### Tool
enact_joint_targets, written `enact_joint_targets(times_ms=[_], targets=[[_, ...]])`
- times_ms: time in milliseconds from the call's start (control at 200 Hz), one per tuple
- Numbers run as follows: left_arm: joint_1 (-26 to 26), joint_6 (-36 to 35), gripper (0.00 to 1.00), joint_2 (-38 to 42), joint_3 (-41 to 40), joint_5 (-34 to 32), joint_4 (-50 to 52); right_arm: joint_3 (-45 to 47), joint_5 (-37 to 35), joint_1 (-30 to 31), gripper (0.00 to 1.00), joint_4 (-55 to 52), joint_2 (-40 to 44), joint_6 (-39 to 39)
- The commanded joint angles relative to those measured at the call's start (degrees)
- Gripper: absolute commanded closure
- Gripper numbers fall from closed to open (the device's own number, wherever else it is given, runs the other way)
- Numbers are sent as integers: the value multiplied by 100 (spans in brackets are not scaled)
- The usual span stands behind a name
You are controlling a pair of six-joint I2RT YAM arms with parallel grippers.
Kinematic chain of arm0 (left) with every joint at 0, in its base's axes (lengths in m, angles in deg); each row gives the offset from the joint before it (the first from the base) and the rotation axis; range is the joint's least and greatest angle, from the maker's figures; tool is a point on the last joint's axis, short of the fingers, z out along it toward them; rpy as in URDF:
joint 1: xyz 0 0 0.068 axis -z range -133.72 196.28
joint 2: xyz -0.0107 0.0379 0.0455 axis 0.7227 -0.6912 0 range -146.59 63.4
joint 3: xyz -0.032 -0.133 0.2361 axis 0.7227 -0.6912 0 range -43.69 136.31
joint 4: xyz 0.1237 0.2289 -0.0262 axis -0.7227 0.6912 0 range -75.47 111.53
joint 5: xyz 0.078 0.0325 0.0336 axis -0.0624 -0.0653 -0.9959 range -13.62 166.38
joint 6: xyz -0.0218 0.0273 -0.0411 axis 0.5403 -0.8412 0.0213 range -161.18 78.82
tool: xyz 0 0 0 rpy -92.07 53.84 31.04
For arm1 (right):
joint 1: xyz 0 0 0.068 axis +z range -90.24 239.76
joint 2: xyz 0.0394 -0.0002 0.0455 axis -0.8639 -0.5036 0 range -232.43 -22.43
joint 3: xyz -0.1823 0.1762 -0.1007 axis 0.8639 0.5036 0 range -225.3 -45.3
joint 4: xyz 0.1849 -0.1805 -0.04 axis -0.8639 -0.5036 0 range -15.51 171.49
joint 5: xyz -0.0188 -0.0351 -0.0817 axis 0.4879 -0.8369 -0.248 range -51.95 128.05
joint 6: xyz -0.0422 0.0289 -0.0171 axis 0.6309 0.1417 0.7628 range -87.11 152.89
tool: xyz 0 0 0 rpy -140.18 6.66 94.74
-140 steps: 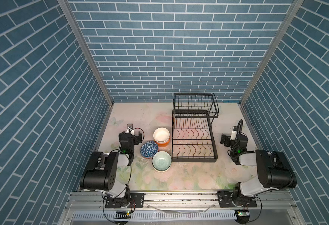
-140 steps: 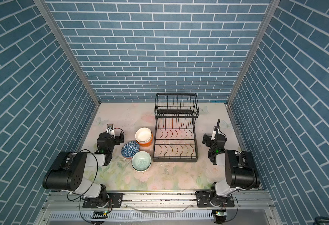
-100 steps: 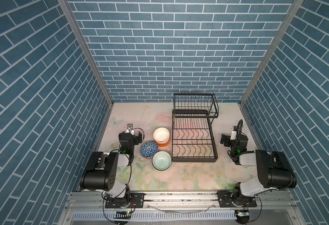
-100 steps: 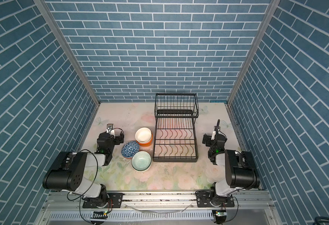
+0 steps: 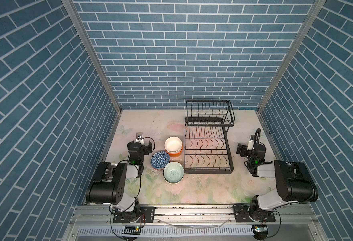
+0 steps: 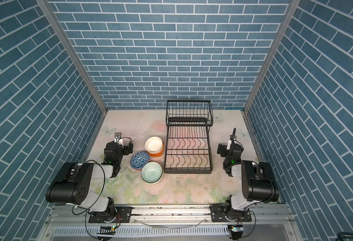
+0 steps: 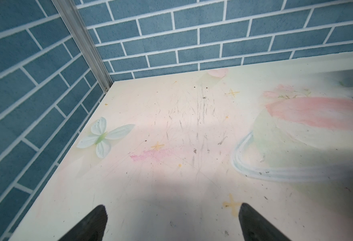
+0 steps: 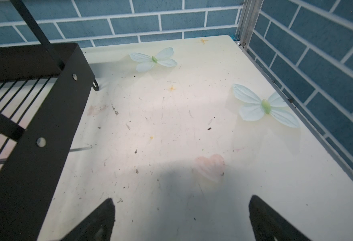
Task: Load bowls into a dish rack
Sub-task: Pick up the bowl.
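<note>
Blue brick-pattern walls enclose a scuffed, floral-printed tabletop (image 5: 192, 192).

Left side: the left gripper (image 5: 140, 144) rests low near the left wall. Its jaws are spread wide and empty, and its wrist view shows only bare surface between the fingertips (image 7: 100, 210).

Just right of it, the bowls stand in a tight cluster on the tabletop. A white bowl (image 5: 173, 144) is nested in an orange bowl (image 5: 177, 154). A blue-and-white bowl (image 5: 160, 159) and a mint-green bowl (image 5: 173, 172) each appear to sit on at least one more bowl.

Centre: the dish rack (image 5: 208, 171) stands just beside the cluster. Both the slotted lower tray and the raised basket are unloaded.

Right side: the right gripper (image 8: 181, 202) is parked beside the rack's far flank, jaws likewise apart and holding nothing.

Assessment: loading has not begun, so the step in hand is the first reach. The left arm is nearest the bowls. The next move calls for it to swing toward the cluster, take the rim of a top bowl — the blue-and-white one is closest — and lift it clear without dragging the bowl beneath.

Comparison with the frames from a moment before: no visible change. Arms, bowls and rack occupy the same positions.
</note>
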Motion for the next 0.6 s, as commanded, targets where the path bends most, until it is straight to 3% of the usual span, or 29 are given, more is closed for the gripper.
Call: enact_joint_targets(times_ms=[0,370,470,595], targets=[[-13,25,0,-71,88,-21,-41,-229,-58,-30,1,182,-72,168],[-52,48,0,12,17,15,-95,-224,57,-24,1,107,37,226],[-52,121,0,571,-243,-164,-133,-448,-44,-25,1,-698,478,193],[-52,269,0,1565,-251,-356,720,-911,-101,-31,2,-1909,859,21]])
